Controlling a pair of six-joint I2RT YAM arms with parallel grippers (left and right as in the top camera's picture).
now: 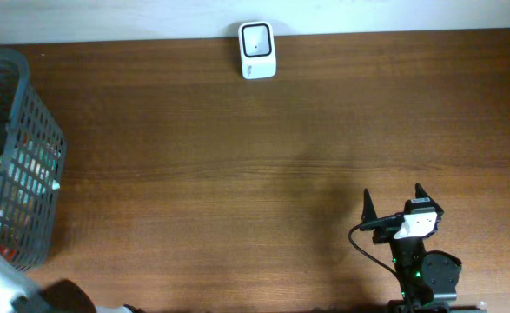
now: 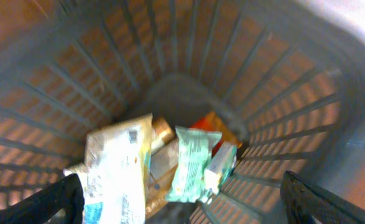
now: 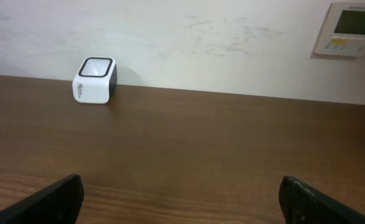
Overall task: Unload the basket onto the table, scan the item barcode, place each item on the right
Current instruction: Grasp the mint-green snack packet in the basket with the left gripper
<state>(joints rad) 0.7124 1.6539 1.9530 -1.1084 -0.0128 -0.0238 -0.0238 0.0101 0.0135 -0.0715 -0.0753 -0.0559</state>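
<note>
- A crinkled pale green packet [image 2: 191, 163] lies beside a white-and-blue packet [image 2: 117, 171] at the bottom of the grey basket [image 2: 281, 93].
- The white scanner [image 1: 257, 49] stands at the far edge of the table [image 1: 237, 174].
- The left gripper [image 2: 185, 205] is spread wide over the packets; the right gripper [image 1: 394, 202] is wide too and holds nothing.

No text legible, print on scanner [image 3: 95, 79] side too small, wall panel [image 3: 351, 28] lettering unreadable, packets [image 2: 194, 162] blurred

Dark brown, wood-grained tabletop [image 1: 237, 174]. Carries a small white scanner [image 1: 257, 50] at the far edge, about midway across. Carries a grey slatted basket [image 1: 29, 148] at the left edge, well apart from the scanner.
</note>
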